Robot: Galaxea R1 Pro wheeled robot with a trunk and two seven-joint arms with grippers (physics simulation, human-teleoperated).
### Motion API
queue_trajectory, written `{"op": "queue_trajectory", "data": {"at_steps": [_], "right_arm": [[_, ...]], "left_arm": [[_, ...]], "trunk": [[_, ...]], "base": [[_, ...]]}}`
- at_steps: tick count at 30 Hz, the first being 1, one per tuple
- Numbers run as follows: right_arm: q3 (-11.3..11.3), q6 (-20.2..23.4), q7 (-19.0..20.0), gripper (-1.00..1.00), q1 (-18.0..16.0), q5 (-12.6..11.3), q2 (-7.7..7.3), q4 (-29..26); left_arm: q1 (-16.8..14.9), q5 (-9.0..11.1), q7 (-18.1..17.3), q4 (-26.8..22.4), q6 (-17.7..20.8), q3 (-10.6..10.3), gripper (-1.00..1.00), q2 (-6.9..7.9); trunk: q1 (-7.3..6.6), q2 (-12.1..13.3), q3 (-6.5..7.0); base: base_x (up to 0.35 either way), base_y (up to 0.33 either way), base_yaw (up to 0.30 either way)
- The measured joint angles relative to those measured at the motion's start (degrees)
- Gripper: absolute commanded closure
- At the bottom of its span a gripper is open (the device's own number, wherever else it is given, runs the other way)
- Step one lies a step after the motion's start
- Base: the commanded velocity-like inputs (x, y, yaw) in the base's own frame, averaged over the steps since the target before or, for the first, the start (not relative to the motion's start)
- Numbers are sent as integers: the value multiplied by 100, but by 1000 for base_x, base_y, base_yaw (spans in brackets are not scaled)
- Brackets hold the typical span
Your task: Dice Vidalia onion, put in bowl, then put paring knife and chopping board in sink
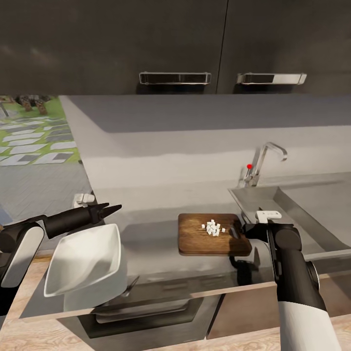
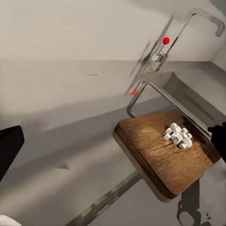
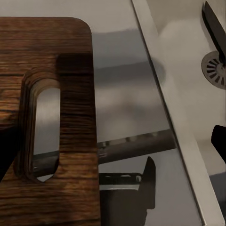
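Note:
The chopping board (image 1: 204,241) (image 2: 155,150) (image 3: 47,47) lies on the countertop (image 1: 161,195), carrying a cluster of white diced onion (image 1: 213,227) (image 2: 179,135). My right gripper (image 1: 247,233) is at its slot-handle end and is open. The white bowl (image 1: 83,263) stands on the countertop at the front left. My left gripper (image 1: 114,207) has its fingers apart at the bowl's far rim. A dark pointed blade (image 3: 214,28), apparently the paring knife, lies by the drain of the sink (image 1: 292,209); its handle is out of view.
The chrome tap (image 1: 265,161) (image 2: 188,23) with a red dot stands behind the basin. Dark wall cabinets with metal handles (image 1: 174,78) hang overhead. A small white object (image 1: 84,198) sits on the counter at the left. An oven front (image 1: 146,307) lies below the counter edge.

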Motion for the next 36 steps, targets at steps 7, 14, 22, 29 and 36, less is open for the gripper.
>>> {"op": "queue_trajectory", "data": {"at_steps": [7,14,22,29,36], "right_arm": [[8,0,0,-100,0,-1,0,-4],[9,0,-1,-100,0,-1,0,-4],[9,0,1,-100,0,-1,0,0],[9,0,0,-100,0,-1,0,2],[9,0,2,-100,0,-1,0,0]], "left_arm": [[0,1,2,0,0,0,-100,0],[0,1,1,0,0,0,-100,0],[0,-1,3,0,0,0,-100,0],[0,-1,4,-1,0,0,-100,0],[0,-1,4,-6,0,0,-100,0]], "trunk": [[89,-162,-72],[89,-162,-72],[242,-442,-198],[396,-723,-324],[549,-1004,-449]], "base": [[0,0,0],[0,0,0],[0,0,0],[0,0,0],[0,0,0]]}}
